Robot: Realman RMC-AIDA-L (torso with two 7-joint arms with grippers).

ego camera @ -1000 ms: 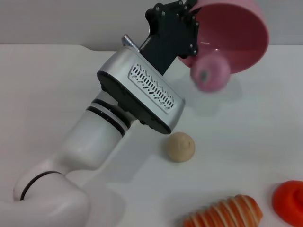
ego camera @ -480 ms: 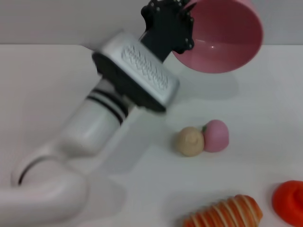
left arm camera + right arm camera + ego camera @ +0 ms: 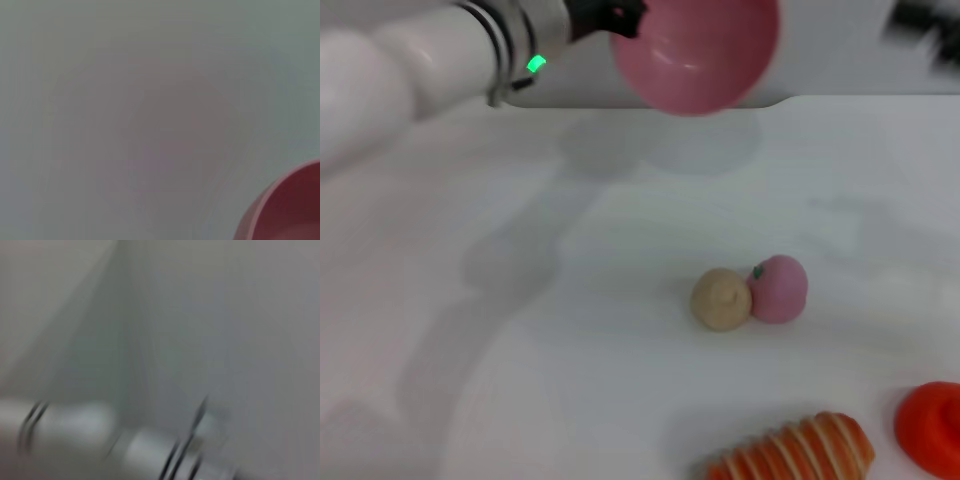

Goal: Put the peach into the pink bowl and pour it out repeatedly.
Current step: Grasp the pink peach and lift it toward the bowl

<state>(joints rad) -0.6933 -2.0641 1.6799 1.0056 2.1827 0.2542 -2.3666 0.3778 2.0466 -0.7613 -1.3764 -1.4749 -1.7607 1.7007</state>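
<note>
Head view: unmarked peach (image 3: 780, 288) touching beige ball (image 3: 721, 299), no legible writing.

Glossy smooth plastic pink bowl (image 3: 695, 50); matt peach (image 3: 779, 288) (white table (image 3: 520, 350) likewise matt).

Our left arm (image 3: 410, 50) reaches in from the upper left of the head view, raised high, white forearm running roughly level toward the middle, a green light lit on the wrist. Our left gripper (image 3: 615, 18) is a dark block at the arm's end, clamped onto the rim of the pink bowl (image 3: 695, 50), which it holds up in the air, tilted. The left wrist view catches only an edge of that bowl. Our right arm shows as a dark blur at the upper right corner; its gripper can't be made out.
</note>
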